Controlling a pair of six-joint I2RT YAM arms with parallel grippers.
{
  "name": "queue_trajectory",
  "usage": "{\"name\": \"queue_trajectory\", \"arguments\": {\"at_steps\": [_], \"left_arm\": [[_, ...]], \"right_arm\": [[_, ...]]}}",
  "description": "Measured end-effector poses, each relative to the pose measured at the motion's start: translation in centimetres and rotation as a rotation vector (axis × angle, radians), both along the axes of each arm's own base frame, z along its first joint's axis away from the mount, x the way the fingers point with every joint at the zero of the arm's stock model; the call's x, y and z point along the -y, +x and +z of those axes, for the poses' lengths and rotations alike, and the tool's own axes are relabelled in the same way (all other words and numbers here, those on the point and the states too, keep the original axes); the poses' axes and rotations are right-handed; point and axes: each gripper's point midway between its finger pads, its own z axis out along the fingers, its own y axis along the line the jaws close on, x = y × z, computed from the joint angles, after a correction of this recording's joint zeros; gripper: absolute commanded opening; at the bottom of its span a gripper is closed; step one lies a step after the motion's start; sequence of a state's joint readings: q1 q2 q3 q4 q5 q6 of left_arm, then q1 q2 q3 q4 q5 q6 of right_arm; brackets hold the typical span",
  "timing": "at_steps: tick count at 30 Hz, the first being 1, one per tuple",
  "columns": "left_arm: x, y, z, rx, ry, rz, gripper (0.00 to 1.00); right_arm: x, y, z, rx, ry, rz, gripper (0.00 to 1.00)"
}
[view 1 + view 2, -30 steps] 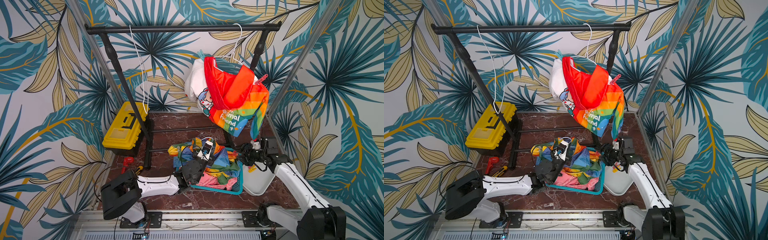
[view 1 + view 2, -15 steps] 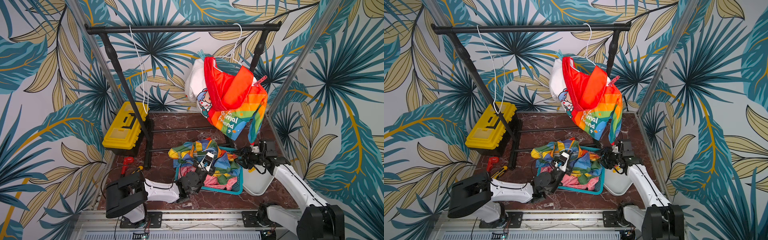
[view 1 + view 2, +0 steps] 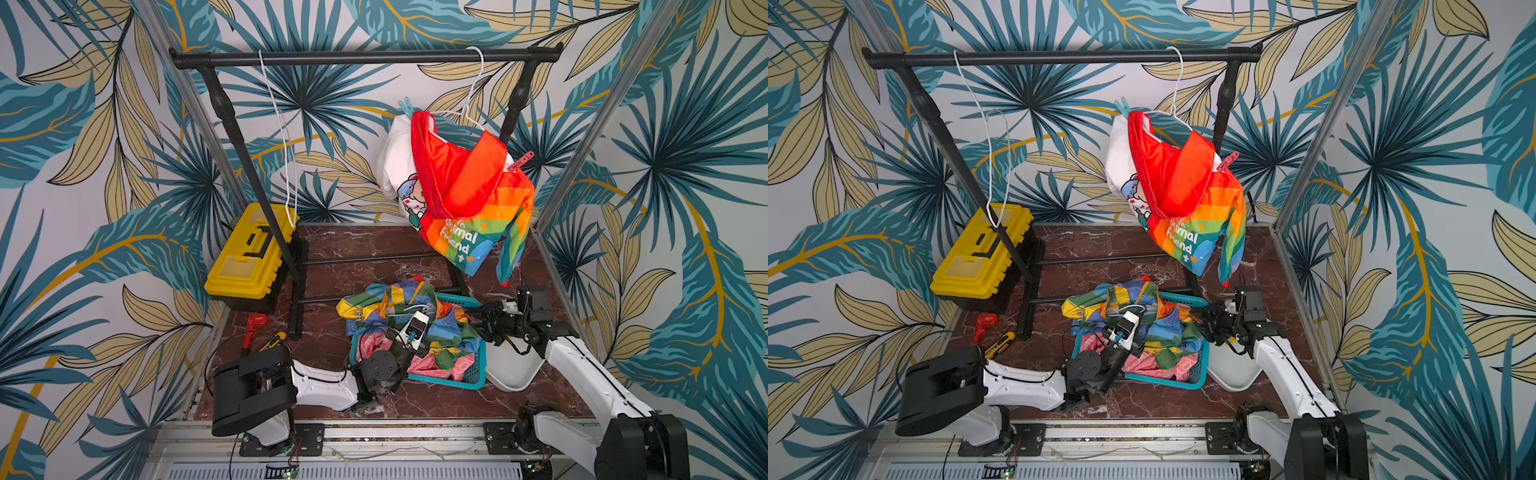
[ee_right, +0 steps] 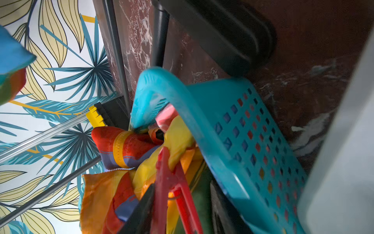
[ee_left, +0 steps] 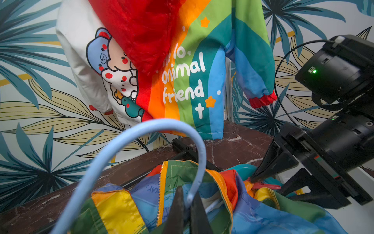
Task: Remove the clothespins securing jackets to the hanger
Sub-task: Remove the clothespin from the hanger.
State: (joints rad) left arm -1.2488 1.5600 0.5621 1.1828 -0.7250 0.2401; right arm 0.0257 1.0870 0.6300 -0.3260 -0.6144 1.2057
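A rainbow jacket with a red hood (image 3: 469, 199) and a white bear-print side hangs on a white hanger (image 3: 473, 95). A teal clothespin (image 3: 406, 106) and a pink clothespin (image 3: 521, 160) hold it there. Another rainbow-striped jacket (image 3: 395, 299) lies heaped over the teal basket (image 3: 465, 378). My left gripper (image 5: 187, 190) is shut on that jacket's light-blue hanger (image 5: 141, 129). My right gripper (image 4: 182, 184) reaches in from the basket's right side. Its jaws are open around a red clothespin (image 4: 164, 182) clipped on the fabric, with a gap at one finger.
The black clothes rack (image 3: 361, 56) stands over the marble floor, with an empty white hanger (image 3: 282, 137) at its left end. A yellow toolbox (image 3: 249, 253), a red tool (image 3: 253, 324) and a yellow utility knife (image 3: 272, 338) lie left. A white bin (image 3: 511, 365) sits beside the basket.
My left arm has pulled the hanger and striped jacket back over the basket. The right jaws have narrowed around the red clothespin.
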Motion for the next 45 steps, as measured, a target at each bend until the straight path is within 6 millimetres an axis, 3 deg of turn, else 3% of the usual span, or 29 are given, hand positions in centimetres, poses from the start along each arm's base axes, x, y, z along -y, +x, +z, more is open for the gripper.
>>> {"name": "queue_trajectory", "arguments": {"at_steps": [25,38,45], "left_arm": [[-0.1,0.1,-0.2,0.003,-0.003,0.012,0.0],[0.0,0.0,-0.4,0.001,0.002,0.012,0.0],[0.0,0.0,-0.5,-0.001,0.003,0.02,0.0]], "right_arm": [[1.2,0.1,0.8,0.019,0.016,-0.043,0.34],[1.2,0.1,0.7,0.024,0.033,-0.046,0.06],[1.3,0.0,0.8,0.026,0.032,-0.047,0.0]]}}
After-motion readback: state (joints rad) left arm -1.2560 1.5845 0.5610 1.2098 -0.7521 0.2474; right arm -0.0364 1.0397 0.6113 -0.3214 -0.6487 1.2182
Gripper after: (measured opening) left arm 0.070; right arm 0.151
